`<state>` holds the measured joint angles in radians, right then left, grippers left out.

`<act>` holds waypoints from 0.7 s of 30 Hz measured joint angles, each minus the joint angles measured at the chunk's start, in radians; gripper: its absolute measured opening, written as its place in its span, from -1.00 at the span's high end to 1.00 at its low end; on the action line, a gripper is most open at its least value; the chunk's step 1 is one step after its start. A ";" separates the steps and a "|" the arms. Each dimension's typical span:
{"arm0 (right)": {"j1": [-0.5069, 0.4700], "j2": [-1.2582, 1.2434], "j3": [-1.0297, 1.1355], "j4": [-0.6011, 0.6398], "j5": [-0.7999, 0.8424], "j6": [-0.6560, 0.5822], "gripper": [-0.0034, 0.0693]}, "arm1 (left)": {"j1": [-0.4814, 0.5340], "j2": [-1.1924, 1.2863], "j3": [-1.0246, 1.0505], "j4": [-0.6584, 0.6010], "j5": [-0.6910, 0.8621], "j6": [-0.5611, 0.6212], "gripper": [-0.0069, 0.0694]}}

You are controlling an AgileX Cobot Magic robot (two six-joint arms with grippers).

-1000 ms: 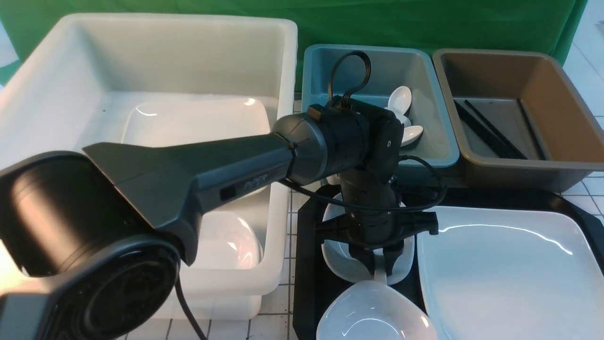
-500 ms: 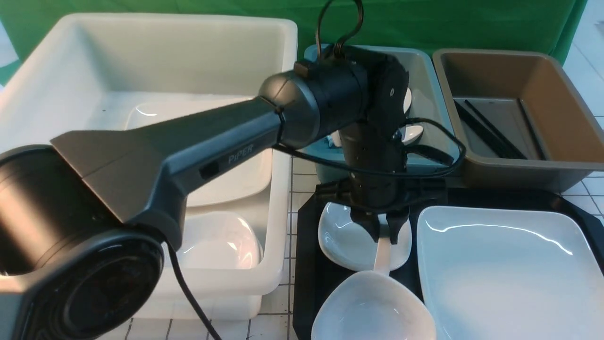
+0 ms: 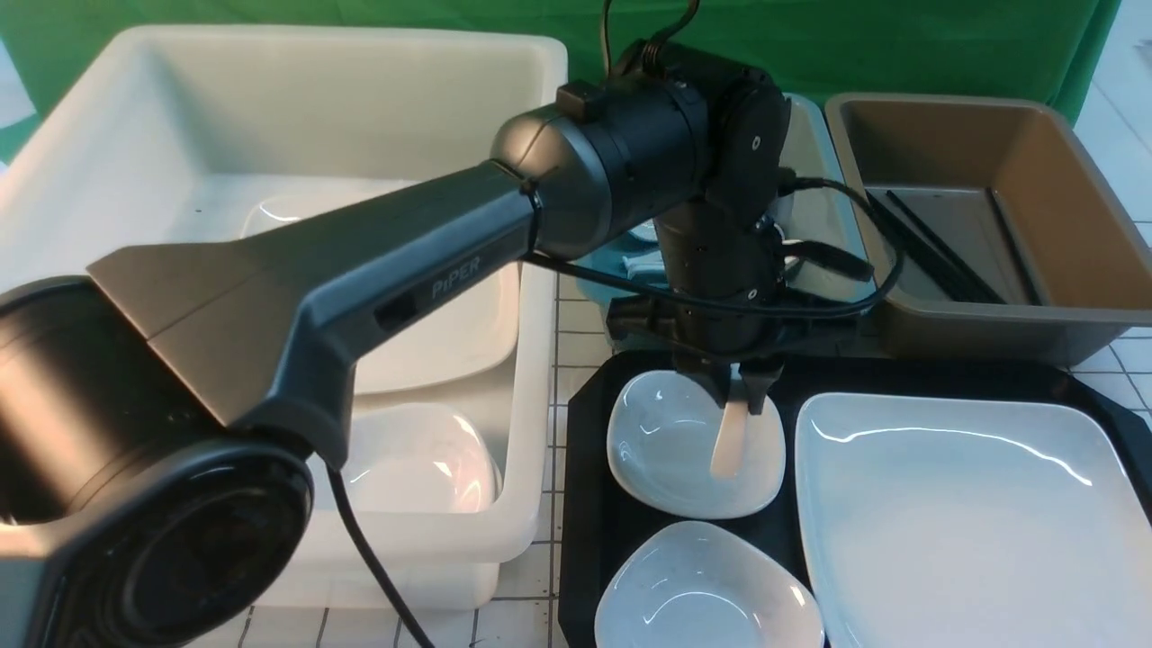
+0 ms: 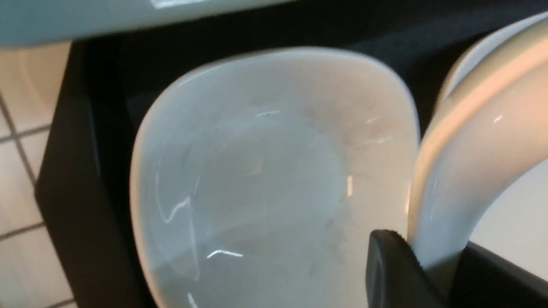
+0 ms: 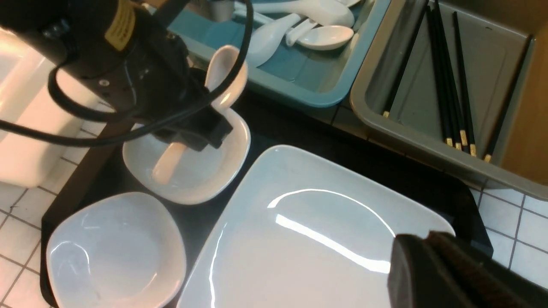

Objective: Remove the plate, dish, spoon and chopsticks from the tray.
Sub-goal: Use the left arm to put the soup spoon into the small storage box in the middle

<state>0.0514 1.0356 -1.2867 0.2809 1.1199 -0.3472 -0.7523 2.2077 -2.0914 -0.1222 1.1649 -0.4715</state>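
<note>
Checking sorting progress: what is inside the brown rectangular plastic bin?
Several thin black chopsticks with gold bands lie on its grey floor. Nothing else shows there, though the brown bin hides a floor strip behind its near wall.

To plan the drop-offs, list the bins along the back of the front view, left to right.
Left to right: white bin → teal bin → brown bin.

Bright even overhead light, glare streaks on the plate (image 3: 954, 549), left wrist view blurred.
</note>
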 joint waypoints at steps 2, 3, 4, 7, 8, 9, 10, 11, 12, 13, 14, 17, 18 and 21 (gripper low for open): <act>0.000 0.000 0.000 0.000 0.000 0.000 0.67 | 0.000 0.001 -0.052 0.017 -0.012 0.011 0.69; 0.000 0.000 0.000 0.000 0.000 0.000 0.67 | 0.000 0.001 -0.052 0.021 -0.015 0.012 0.69; 0.000 0.000 0.000 0.000 0.000 0.000 0.67 | 0.000 0.001 -0.080 0.044 -0.034 0.014 0.69; 0.000 0.000 0.000 0.000 0.000 0.000 0.67 | 0.024 0.001 -0.155 0.132 -0.179 0.030 0.69; 0.000 0.000 0.000 0.000 0.000 0.000 0.67 | 0.039 0.001 -0.162 0.146 -0.236 0.036 0.69; 0.000 0.000 0.000 0.000 0.000 0.000 0.67 | 0.051 0.002 -0.166 0.153 -0.279 0.040 0.69; 0.000 0.000 0.000 0.000 0.000 0.000 0.67 | 0.058 0.003 -0.167 0.154 -0.300 0.042 0.69; 0.000 0.000 0.000 0.000 0.001 0.000 0.67 | 0.077 0.010 -0.169 0.162 -0.355 0.044 0.69; 0.000 0.000 0.000 0.000 0.002 0.000 0.66 | 0.097 0.020 -0.171 0.167 -0.407 0.046 0.69; 0.000 0.000 0.000 0.000 0.002 0.000 0.66 | 0.110 0.032 -0.171 0.172 -0.435 0.046 0.69; 0.000 0.000 0.000 0.000 0.002 0.000 0.66 | 0.122 0.042 -0.171 0.175 -0.457 0.047 0.68; 0.000 0.000 0.000 0.000 0.002 0.000 0.66 | 0.146 0.075 -0.171 0.180 -0.486 0.047 0.57; 0.000 0.000 0.000 0.000 0.002 0.000 0.66 | 0.148 0.077 -0.171 0.180 -0.486 0.047 0.55; 0.000 0.000 0.000 0.000 0.002 0.000 0.66 | 0.164 0.110 -0.171 0.183 -0.489 0.047 0.27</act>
<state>0.0514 1.0356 -1.2867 0.2809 1.1219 -0.3476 -0.5881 2.3178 -2.2625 0.0611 0.6763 -0.4246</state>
